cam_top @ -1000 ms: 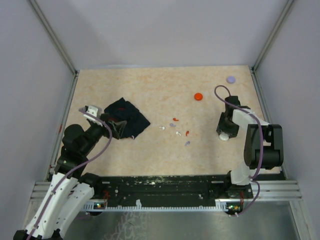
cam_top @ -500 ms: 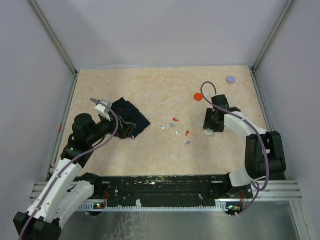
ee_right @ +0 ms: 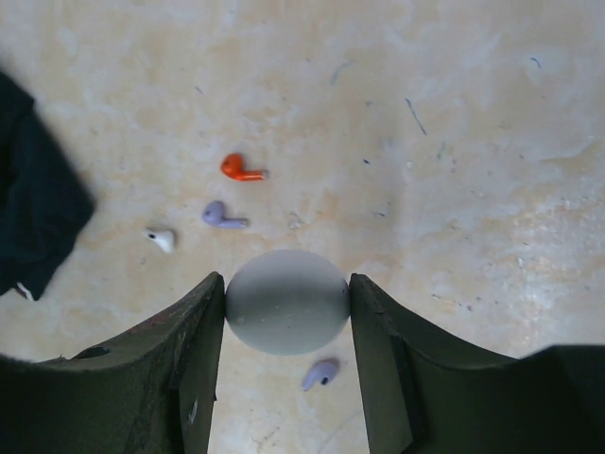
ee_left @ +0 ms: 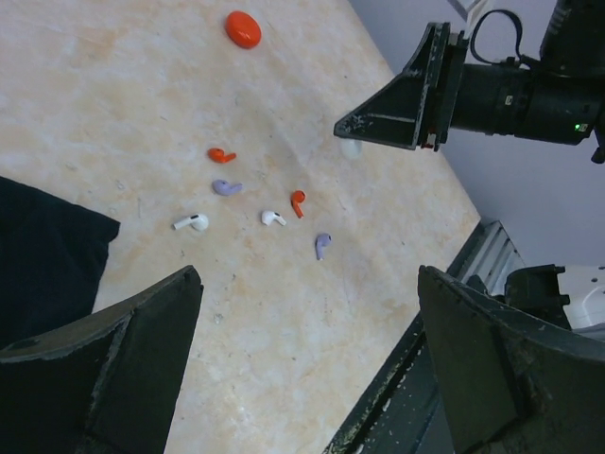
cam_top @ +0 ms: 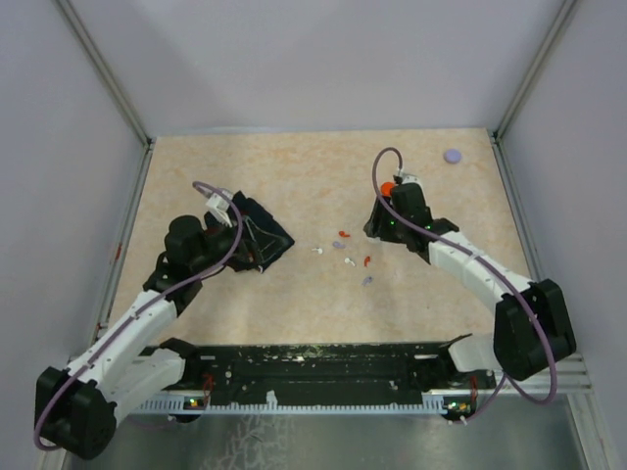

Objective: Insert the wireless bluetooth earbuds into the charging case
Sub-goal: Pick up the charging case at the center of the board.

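A dark crumpled cloth (cam_top: 269, 235) lies on the beige table (cam_top: 294, 176).

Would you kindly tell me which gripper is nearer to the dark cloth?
Left. The left gripper hangs open at the edge of the dark cloth; the right gripper, shut on the white case, is beyond the scattered earbuds.

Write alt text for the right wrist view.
The right claw grips a round white case over the beige table. On the table lie a red earbud, a lavender earbud, a white earbud and a second lavender earbud, with a dark cloth at the left edge.
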